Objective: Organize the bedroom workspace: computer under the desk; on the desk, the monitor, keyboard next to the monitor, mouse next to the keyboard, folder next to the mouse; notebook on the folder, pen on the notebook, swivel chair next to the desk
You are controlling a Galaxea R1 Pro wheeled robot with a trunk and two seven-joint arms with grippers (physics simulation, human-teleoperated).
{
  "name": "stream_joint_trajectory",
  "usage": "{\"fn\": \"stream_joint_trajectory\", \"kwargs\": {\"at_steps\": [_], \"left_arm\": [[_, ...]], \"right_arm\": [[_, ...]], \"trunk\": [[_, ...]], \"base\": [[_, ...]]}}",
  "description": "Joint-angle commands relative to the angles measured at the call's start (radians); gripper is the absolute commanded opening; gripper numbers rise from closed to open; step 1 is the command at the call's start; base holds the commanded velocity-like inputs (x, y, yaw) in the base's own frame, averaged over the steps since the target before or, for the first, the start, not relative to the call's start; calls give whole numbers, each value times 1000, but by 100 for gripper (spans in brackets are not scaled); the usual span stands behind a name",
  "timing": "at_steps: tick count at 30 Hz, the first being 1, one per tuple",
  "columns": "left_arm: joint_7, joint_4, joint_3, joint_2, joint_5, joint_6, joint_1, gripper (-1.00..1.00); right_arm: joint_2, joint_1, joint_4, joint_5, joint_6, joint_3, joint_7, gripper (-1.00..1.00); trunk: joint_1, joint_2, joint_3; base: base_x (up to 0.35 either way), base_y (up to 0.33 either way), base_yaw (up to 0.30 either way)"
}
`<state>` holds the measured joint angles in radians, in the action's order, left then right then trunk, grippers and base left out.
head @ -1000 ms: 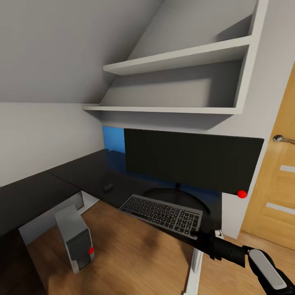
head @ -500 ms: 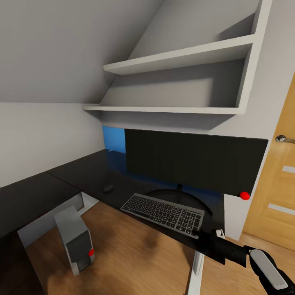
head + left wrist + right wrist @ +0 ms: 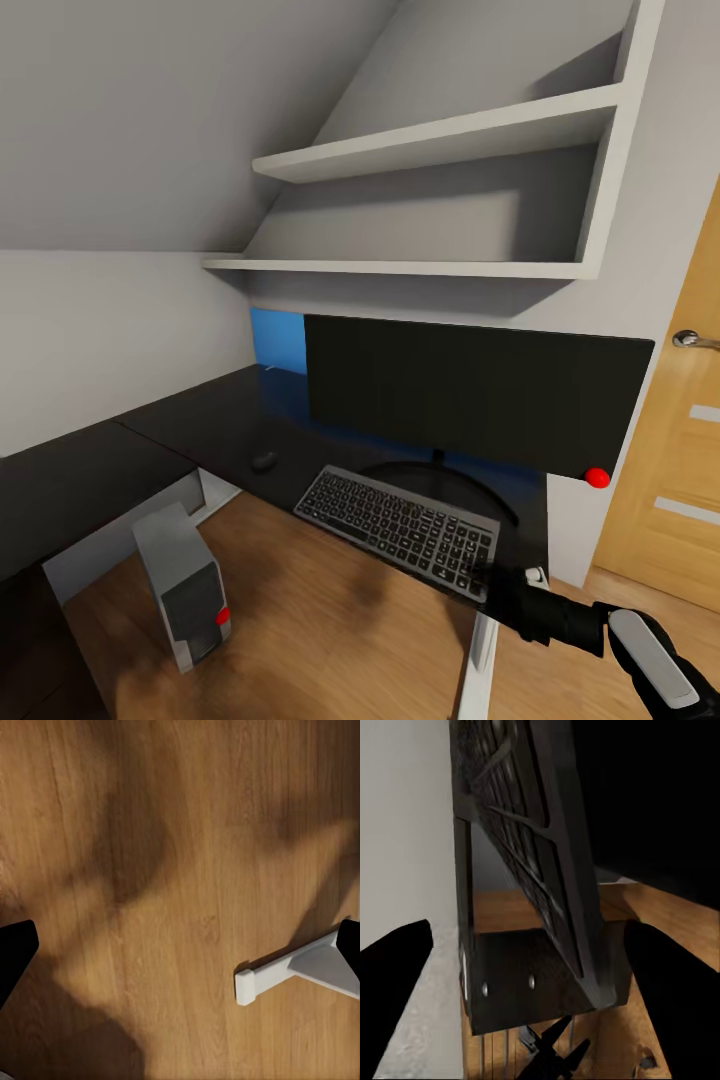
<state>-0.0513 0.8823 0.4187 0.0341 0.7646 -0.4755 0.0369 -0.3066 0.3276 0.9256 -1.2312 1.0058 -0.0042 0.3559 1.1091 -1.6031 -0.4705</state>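
A: Left to right, go. Where's everything?

B: Computer [image 3: 184,585] on the floor at the near left, under the desk [image 3: 150,450]. Mouse [image 3: 264,460] on the desk top, left of the keyboard [image 3: 400,520]. Monitor [image 3: 470,400] stands behind the keyboard.

A: Keyboard flat?

B: Can't tell for sure. It sits at the near edge in front of the monitor stand; its right corner meets the right gripper [image 3: 490,582].

A: Gripper state?

B: Right gripper: 2 fingers spread wide in the right wrist view, keyboard edge [image 3: 532,870] between them, not visibly clamped. Left gripper [image 3: 180,945] hangs wide apart over bare wood floor [image 3: 150,832], holding nothing, near a white desk foot [image 3: 300,971].

A: Handling?

B: My guess: keyboard is light, stiff, thin, slides easily on the glossy top. Pinch the near right edge across its thickness, not the keys. A corner grip may let it swing.
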Motion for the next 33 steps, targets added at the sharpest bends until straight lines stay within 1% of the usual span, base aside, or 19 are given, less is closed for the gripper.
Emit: {"fn": "stream_joint_trajectory", "kwargs": {"at_steps": [1, 22, 27, 30, 32, 33], "left_arm": [[-2, 1, 3, 0, 2, -6, 0, 100], [-10, 1, 1, -2, 1, -4, 0, 100], [-11, 1, 0, -4, -3, -3, 0, 100], [-10, 1, 0, -5, -6, -3, 0, 100], [-7, 1, 0, -5, -8, -3, 0, 100], [-6, 1, 0, -5, -8, -3, 0, 100]], "right_arm": [[0, 1, 0, 9, 2, -1, 9, 100], [-9, 4, 1, 7, 4, -2, 13, 100], [-16, 10, 2, 7, 3, -4, 12, 100], [-26, 12, 2, 7, -3, -21, 10, 100], [-39, 14, 3, 7, -38, -49, 10, 100], [-43, 15, 3, 7, -51, -53, 9, 100]], "trunk": [[0, -1, -1], [0, -1, -1], [0, -1, -1], [0, -1, -1], [0, -1, -1], [0, -1, -1]], "base": [[0, 0, 0], [0, 0, 0], [0, 0, 0], [0, 0, 0], [0, 0, 0], [0, 0, 0]]}}
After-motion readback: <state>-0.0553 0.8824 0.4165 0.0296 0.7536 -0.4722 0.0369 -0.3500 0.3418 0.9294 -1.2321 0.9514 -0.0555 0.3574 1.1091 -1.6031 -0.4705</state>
